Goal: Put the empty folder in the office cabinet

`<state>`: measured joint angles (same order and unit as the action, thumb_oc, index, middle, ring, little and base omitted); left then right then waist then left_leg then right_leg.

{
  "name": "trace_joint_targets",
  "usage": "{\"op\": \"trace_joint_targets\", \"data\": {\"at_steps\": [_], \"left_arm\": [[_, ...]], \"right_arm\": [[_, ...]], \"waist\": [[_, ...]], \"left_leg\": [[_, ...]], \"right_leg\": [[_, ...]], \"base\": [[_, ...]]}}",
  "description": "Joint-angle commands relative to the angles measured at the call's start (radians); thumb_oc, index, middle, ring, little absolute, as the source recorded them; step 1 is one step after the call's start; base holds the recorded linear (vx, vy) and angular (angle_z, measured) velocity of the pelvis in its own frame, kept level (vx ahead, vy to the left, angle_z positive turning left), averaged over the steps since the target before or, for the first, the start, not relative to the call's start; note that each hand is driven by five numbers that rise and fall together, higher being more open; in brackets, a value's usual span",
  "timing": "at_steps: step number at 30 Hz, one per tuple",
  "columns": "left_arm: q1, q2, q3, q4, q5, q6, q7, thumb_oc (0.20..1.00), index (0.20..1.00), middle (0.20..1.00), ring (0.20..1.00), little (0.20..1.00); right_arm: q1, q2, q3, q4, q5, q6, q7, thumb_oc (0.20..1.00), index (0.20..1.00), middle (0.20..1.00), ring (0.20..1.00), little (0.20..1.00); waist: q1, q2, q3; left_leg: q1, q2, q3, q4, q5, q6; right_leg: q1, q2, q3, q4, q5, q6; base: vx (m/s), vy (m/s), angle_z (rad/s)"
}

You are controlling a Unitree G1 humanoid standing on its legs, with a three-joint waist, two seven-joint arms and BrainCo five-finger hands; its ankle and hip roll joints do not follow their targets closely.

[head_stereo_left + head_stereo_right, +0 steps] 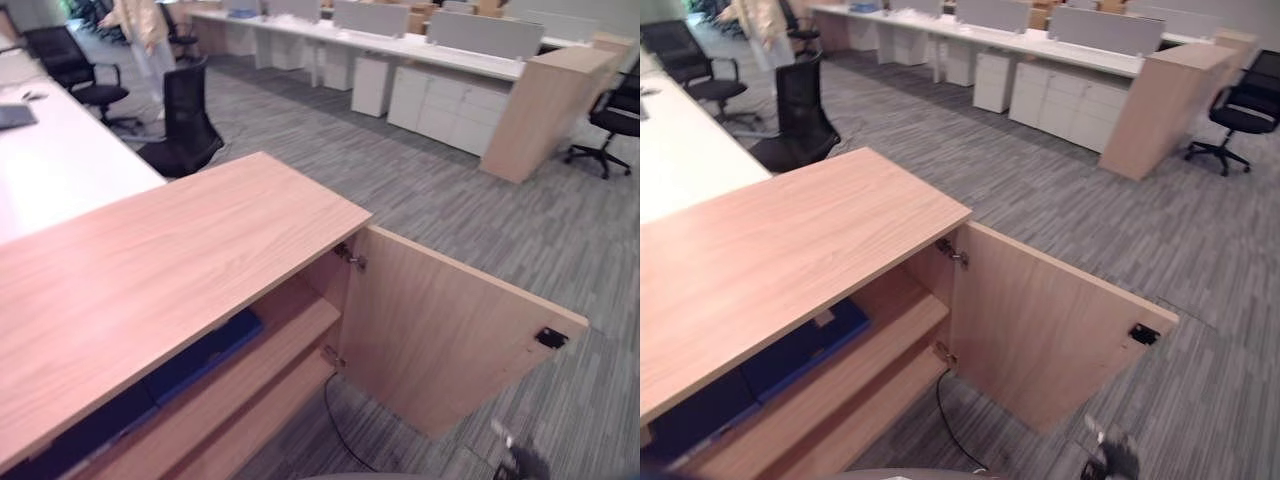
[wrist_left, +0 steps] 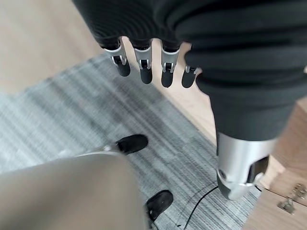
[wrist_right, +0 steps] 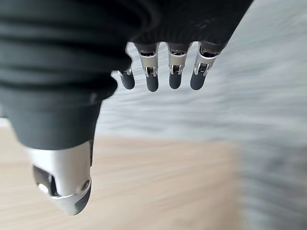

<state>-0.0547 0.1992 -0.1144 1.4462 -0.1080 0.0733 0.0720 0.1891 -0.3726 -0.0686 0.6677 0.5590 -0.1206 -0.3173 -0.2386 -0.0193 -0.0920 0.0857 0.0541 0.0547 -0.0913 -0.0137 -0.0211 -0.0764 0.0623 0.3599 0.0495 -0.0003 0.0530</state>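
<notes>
Blue folder [image 1: 205, 352] lies on the cabinet shelf [image 1: 250, 375], door [image 1: 440, 330] swung open at centre — placement apparently complete; left robot hand [image 2: 144, 67] and right robot hand [image 3: 163, 72] both released, empty.

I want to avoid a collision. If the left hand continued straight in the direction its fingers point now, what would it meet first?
Probably the grey carpet floor. In its wrist view the left hand hangs open and empty, fingers pointing down past a light wooden cabinet edge. Nothing else shows in that line, though depth is unclear.
</notes>
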Motion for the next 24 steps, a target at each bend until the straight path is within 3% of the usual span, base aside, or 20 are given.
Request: {"op": "trace_joint_targets", "data": {"at_steps": [1,17,24], "left_arm": [[-0.026,0.017,0.023,0.04,0.049,-0.013,-0.005,1.0,1.0,1.0,1.0,1.0],[-0.016,0.002,0.022,0.041,0.066,-0.008,0.001,1.0,1.0,1.0,1.0,1.0],[-0.01,0.016,0.011,0.044,0.08,-0.022,-0.008,1.0,1.0,1.0,1.0,1.0]], "right_arm": [[-0.055,-0.029,-0.078,0.069,-0.076,-0.033,-0.035,1.0,1.0,1.0,1.0,1.0],[-0.124,-0.144,-0.196,-0.125,-0.183,-0.032,-0.114,1.0,1.0,1.0,1.0,1.0],[-0.235,-0.312,-0.178,-0.127,-0.203,-0.048,-0.044,1.0,1.0,1.0,1.0,1.0]], "waist": [[0.026,-0.042,0.011],[0.042,-0.017,0.015],[0.062,-0.017,0.026]], "left_leg": [[-0.015,-0.026,0.052,0.004,-0.037,0.009],[-0.006,-0.039,0.053,0.004,-0.049,0.019],[-0.008,-0.042,0.051,0.004,-0.047,0.019]], "right_leg": [[0.034,-0.009,-0.05,-0.054,0.009,0.058],[0.043,-0.019,-0.04,-0.07,0.011,0.064],[0.044,-0.025,-0.046,-0.077,0.012,0.068]], "base": [[-0.01,0.032,-0.03],[0.0,0.022,-0.05],[0.0,0.0,0.0]]}}
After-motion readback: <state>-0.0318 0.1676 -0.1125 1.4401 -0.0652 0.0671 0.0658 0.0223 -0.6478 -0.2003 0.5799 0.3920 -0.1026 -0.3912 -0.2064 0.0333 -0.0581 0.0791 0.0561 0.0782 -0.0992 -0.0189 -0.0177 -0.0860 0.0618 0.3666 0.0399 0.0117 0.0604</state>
